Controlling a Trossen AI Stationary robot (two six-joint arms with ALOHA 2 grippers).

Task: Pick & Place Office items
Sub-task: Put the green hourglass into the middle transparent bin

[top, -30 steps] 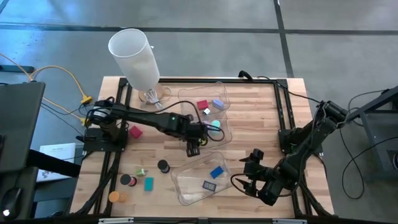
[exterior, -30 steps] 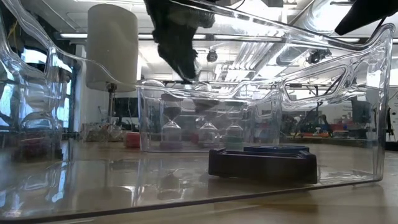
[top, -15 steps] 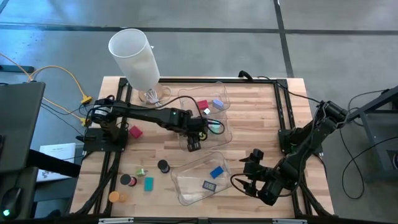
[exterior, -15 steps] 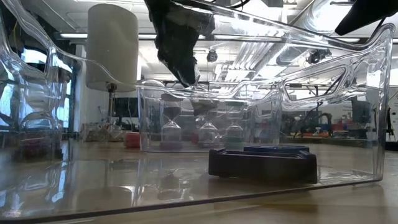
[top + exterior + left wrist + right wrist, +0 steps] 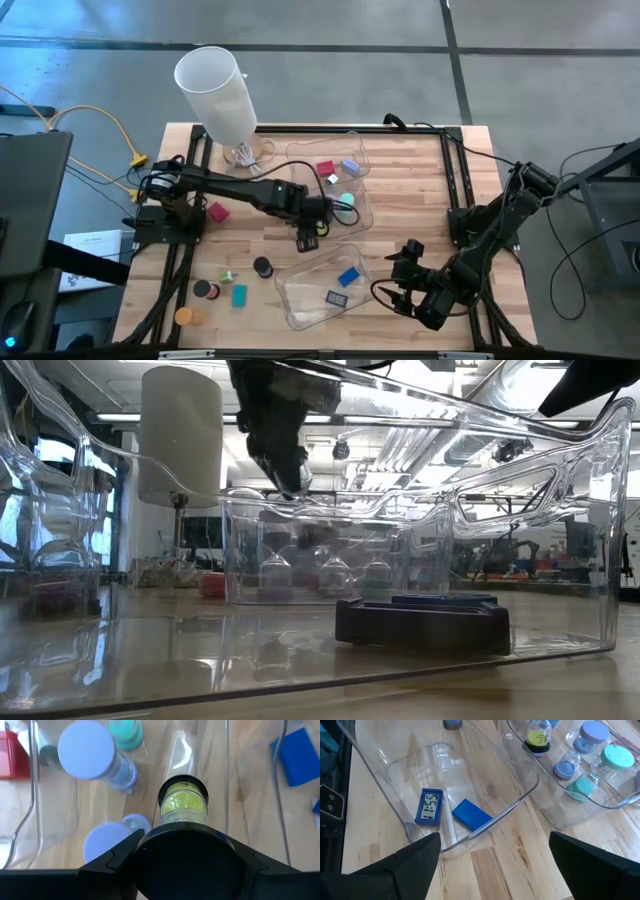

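My left gripper (image 5: 307,233) hangs over the middle of the table, by the middle one of the three clear trays, shut on a small sand timer (image 5: 183,802) with black caps and yellow-green sand. The far tray (image 5: 360,205) holds a red block (image 5: 325,169), and the middle tray holds lilac and teal timers (image 5: 592,735). A blue block (image 5: 471,814) and a dark blue flat rectangle (image 5: 429,806) lie in the near tray (image 5: 300,310). My right gripper (image 5: 495,870) stands open at the near right (image 5: 405,280), beside the near tray, with nothing between its fingers. My left gripper pinches the timer's upper black cap (image 5: 150,865) between its two fingers, one on each side. The fingers come from above, pointing steeply down. The timer hangs below them, lower cap (image 5: 183,784) downward, lifted clear of the table and trays.
Loose items lie at the near left: a pink block (image 5: 216,212), a black cylinder (image 5: 262,267), a teal rectangle (image 5: 239,295), an orange cylinder (image 5: 184,316). A big white lamp shade (image 5: 218,95) stands at the far left. A dark frame (image 5: 455,180) borders the table.
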